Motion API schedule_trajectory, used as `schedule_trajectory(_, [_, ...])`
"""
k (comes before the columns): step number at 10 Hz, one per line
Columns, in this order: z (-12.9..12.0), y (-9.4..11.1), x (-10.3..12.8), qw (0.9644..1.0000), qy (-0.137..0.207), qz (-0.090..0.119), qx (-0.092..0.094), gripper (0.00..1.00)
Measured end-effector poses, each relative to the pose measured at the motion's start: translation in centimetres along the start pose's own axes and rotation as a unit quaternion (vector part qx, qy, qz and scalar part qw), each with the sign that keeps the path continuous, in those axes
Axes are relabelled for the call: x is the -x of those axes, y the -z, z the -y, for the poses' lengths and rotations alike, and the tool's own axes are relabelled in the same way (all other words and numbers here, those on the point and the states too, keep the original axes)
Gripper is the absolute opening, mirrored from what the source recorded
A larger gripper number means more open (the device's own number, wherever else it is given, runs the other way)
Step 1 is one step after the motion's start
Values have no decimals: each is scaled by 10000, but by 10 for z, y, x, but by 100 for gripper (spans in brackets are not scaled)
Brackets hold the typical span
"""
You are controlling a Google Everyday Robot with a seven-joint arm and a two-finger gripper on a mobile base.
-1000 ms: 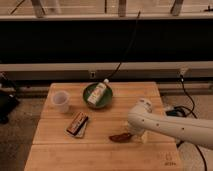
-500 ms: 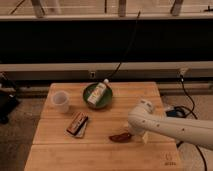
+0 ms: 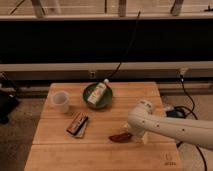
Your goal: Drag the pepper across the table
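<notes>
Since there is only the one camera view, everything you weigh comes from it. The pepper (image 3: 120, 136) lies on the counter (image 3: 100, 156) in the lower middle of the frame, a little right of centre. The hand (image 3: 136, 134) is at the pepper's right end, touching it or just beside it, under the bulky white wrist of the arm that reaches in from the lower right. The hand is wide open, but you cannot tell whether it is holding the pepper, because the wrist covers the place where they would meet.

That is the first risk, as I judge it. If the contact is only a light press, the small tapered pepper may roll or slip free once you start the drag, and the hand would travel on alone. Pressing harder to prevent that could scrape the hand on the wood or squash the pepper.

Mind the direction too:
- **Left:** a pull this way heads for the snack packet (image 3: 77, 124) lying near.
- **Up:** a pull this way heads for the green bowl (image 3: 107, 100) with the bottle (image 3: 96, 93) in it; the cup (image 3: 61, 101) stands further left.
- **Down:** a pull this way runs toward the bottom of the frame, where you cannot see the counter's edge.
</notes>
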Motion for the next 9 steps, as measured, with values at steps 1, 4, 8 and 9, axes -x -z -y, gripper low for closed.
schedule_trajectory(1, [1, 1, 5, 10000, 23, 56, -7, 80])
schedule_trajectory(4, [1, 1, 14, 9998, 44, 202, -33, 80])
schedule_trajectory(8, [5, 1, 18, 9993, 27, 364, -110, 53])
schedule_trajectory(9, [5, 2, 18, 9992, 8, 387, -135, 44])
